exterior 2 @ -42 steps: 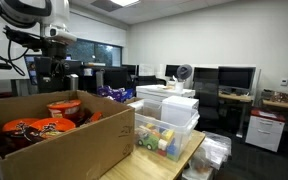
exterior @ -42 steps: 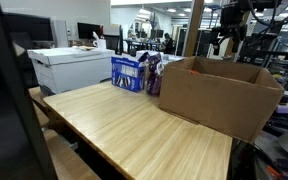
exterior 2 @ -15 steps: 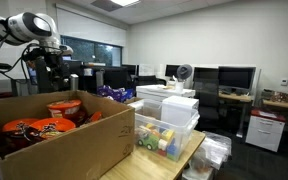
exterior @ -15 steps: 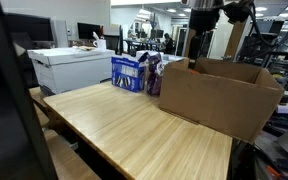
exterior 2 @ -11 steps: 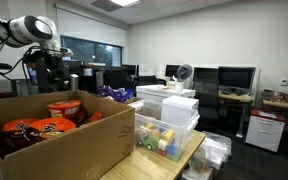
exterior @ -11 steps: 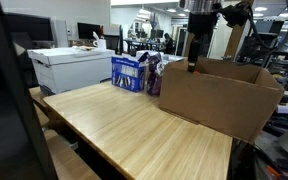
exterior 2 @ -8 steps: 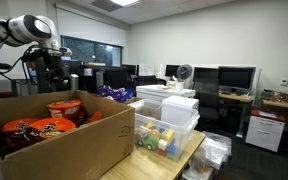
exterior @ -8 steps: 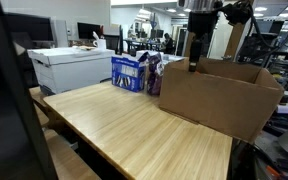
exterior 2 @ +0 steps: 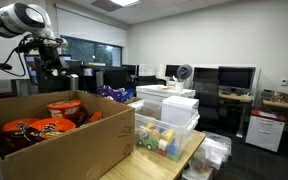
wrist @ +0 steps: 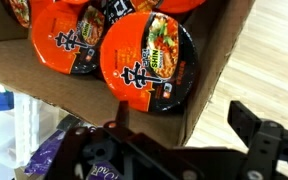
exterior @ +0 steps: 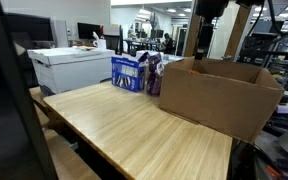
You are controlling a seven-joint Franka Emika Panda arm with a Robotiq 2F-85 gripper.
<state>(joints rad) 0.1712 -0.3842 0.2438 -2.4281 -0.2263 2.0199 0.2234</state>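
Note:
A large open cardboard box (exterior: 219,95) (exterior 2: 74,145) stands on the wooden table (exterior: 134,130). It holds several orange instant-noodle bowls (exterior 2: 64,107) (wrist: 147,62) with foil lids. My gripper (exterior: 203,50) (exterior 2: 50,68) (wrist: 184,130) hangs above the box's far corner, open, with nothing between its fingers. In the wrist view the black fingers (wrist: 256,125) straddle the box wall (wrist: 212,75), with the nearest bowl just inside it and bare table outside it.
Purple snack bags (exterior: 132,72) (wrist: 49,150) lie beside the box. A white lidded storage box (exterior: 69,68) sits behind the table. A clear plastic bin with coloured toys (exterior 2: 156,138) stands at the table end. Desks with monitors (exterior 2: 234,78) fill the background.
The gripper has shifted sideways at the same height, staying open. The box and bowls have not moved.

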